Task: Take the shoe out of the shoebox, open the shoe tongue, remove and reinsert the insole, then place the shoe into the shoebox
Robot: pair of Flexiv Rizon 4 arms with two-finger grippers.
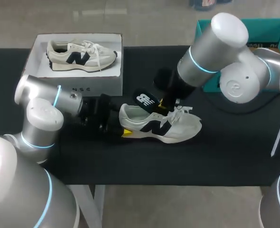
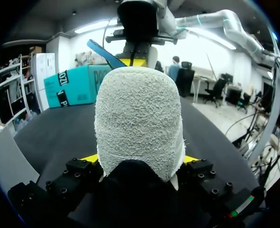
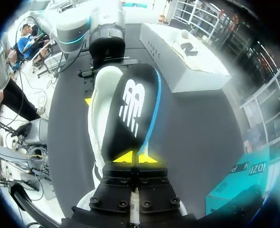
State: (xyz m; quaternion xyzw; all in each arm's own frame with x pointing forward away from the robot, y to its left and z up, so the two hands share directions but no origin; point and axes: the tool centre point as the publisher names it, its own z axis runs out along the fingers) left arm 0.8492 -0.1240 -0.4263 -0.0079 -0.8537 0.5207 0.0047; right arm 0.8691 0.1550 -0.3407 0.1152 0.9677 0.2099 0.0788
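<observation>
Black insole (image 3: 130, 109) was pinched half out between the right fingers (image 3: 124, 156), while the left fingers (image 2: 90, 158) clamped the heel of the shoe (image 1: 178, 129) to steady it.

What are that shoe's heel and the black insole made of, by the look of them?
The heel of the shoe looks like pale suede or brushed fabric: a fuzzy, matt nap. The insole looks like foam under smooth black cloth, with a thin blue edge showing; the foam is a guess.
</observation>
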